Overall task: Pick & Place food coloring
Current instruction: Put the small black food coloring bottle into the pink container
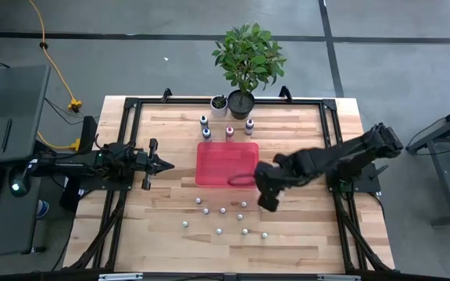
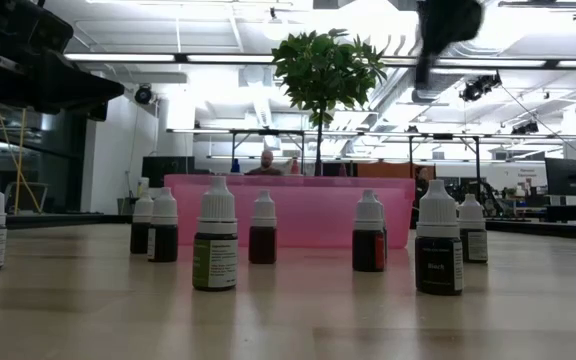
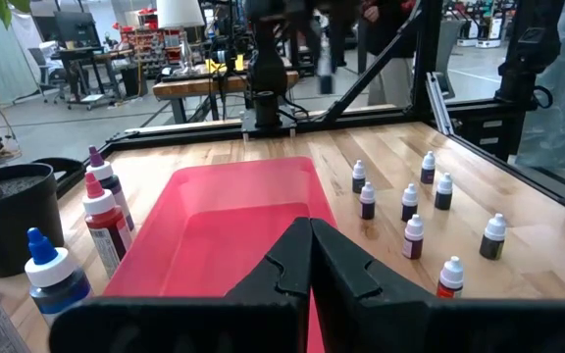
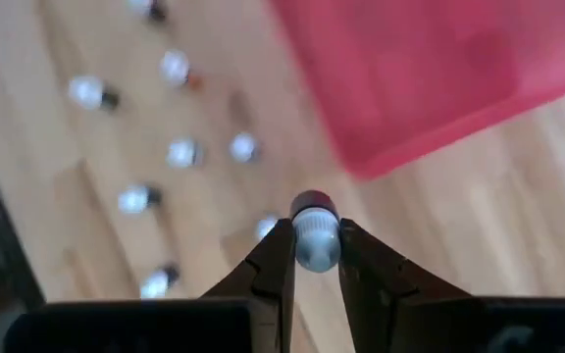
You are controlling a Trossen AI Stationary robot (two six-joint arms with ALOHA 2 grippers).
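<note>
A red tray (image 1: 226,162) lies mid-table. Several small food coloring bottles (image 1: 222,218) with whitish caps stand on the wood near the front edge; in the low view they form a row (image 2: 216,248) in front of the tray (image 2: 298,205). My right gripper (image 1: 267,201) hangs above the table by the tray's near right corner, shut on one small bottle (image 4: 315,230). At the table's left, my left gripper (image 1: 162,165) is level and shut (image 3: 310,257) with nothing in it, pointing at the tray (image 3: 226,221). My right gripper pinches the small bottle's whitish cap (image 4: 316,247) between its two fingers. The fingers come from above, pointing steeply down. The bottle's dark body (image 4: 314,205) hangs below the fingertips, upright and clear of the table, beside the tray's edge.
Four taller dropper bottles (image 1: 230,131) stand just beyond the tray's far edge. Behind them are a leafy plant in a dark pot (image 1: 241,102) and a small white pot (image 1: 219,104). A black frame (image 1: 330,125) borders the table.
</note>
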